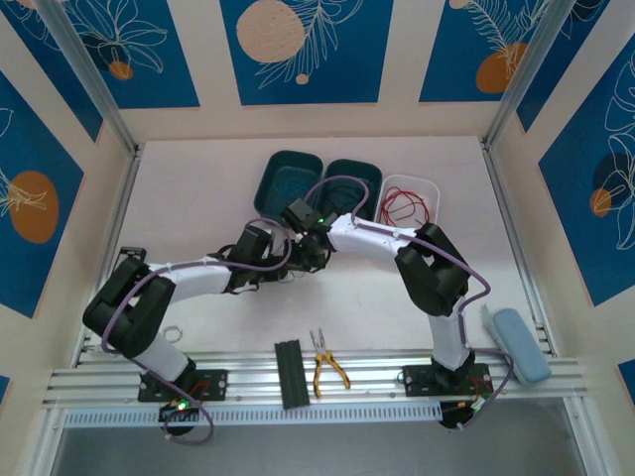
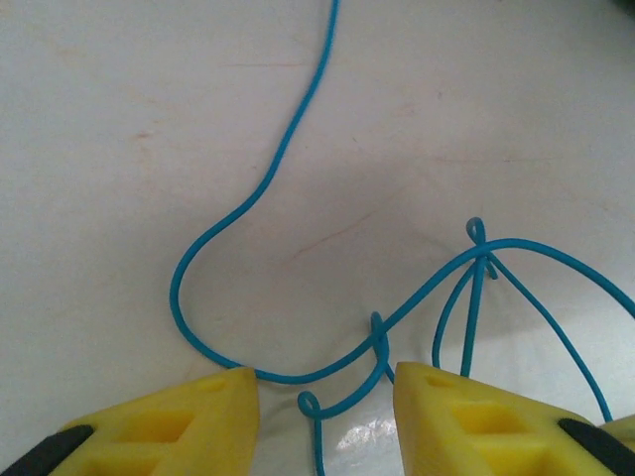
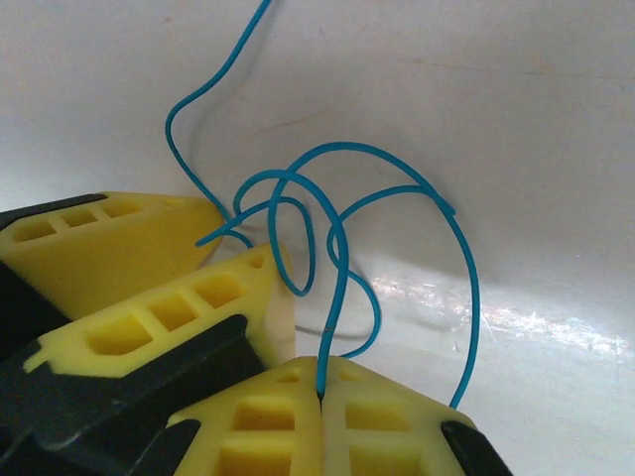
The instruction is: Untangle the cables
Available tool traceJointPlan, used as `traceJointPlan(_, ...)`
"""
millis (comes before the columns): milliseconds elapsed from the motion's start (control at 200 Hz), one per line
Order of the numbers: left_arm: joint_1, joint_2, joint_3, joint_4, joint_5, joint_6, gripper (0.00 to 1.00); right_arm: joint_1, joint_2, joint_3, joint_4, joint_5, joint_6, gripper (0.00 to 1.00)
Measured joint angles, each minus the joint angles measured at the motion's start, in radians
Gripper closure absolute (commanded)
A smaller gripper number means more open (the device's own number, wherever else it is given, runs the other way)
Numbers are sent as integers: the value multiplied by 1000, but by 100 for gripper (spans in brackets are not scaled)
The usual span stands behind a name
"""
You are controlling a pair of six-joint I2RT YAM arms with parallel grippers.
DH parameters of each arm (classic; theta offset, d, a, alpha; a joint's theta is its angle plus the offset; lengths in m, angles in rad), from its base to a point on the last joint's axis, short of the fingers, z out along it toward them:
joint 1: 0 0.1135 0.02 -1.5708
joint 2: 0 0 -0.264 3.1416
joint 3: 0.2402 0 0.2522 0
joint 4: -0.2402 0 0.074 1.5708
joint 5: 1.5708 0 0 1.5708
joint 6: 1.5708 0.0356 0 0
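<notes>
A thin blue cable (image 2: 238,213) lies in loose loops on the white table. My left gripper (image 2: 327,389) is low over it and open. A small curl and a crossing of the strand sit between its yellow fingers (image 2: 189,421). My right gripper (image 3: 322,382) is shut on one end of the blue cable (image 3: 342,248), which rises from the pinch into several tangled loops. The left gripper's yellow fingers (image 3: 129,253) sit close on the left, touching those loops. From above, the left gripper (image 1: 288,266) and the right gripper (image 1: 316,246) meet at mid-table. A red cable (image 1: 407,205) lies coiled in the white bin.
Two teal bins (image 1: 288,178) (image 1: 352,183) and the white bin (image 1: 429,188) stand at the back. Yellow-handled pliers (image 1: 327,369) and a black strip (image 1: 290,375) rest on the front rail. A light blue block (image 1: 516,342) lies at the right front.
</notes>
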State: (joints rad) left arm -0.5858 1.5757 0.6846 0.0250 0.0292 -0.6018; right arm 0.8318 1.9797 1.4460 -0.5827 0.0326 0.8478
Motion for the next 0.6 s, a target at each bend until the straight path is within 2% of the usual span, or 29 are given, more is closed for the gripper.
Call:
traceJointPlan(135,0,19,24,-25,-7,9,61,0,0,0,0,-3,0,100)
traceJointPlan(445,6,30,39,-58,-66,5,99,4,-13,-9,-1,-4,0,100)
traceJointPlan(600,14,27,42,-57,-75,-2,100,-3,-73,-69,-7,13,0,100)
